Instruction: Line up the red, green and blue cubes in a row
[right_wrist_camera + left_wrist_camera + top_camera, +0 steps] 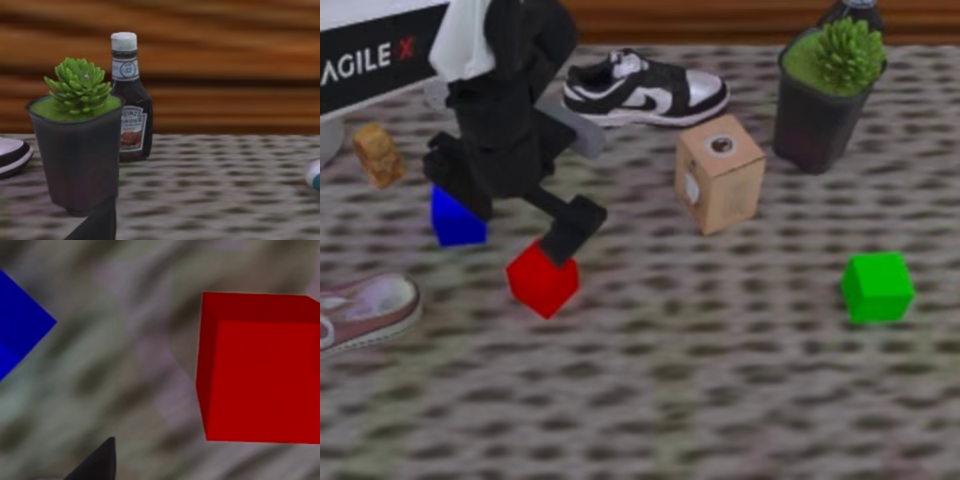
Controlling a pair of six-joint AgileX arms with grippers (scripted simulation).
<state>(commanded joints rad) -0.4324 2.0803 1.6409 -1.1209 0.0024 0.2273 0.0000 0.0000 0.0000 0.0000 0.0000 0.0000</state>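
Toward the table's left edge the blue cube (456, 219) and, just beside it nearer the front, the red cube (542, 279) sit close together, while the green cube (877, 286) lies well apart toward the right edge; all three look light, rigid and smooth-sided, best pinched across two opposite flat faces. The left tool (510, 215) hangs over the gap between blue and red with its fingers spread wide, one finger (572, 228) at the red cube's back top edge, holding nothing. The right tool is out of the top view, and I cannot tell how open it is.
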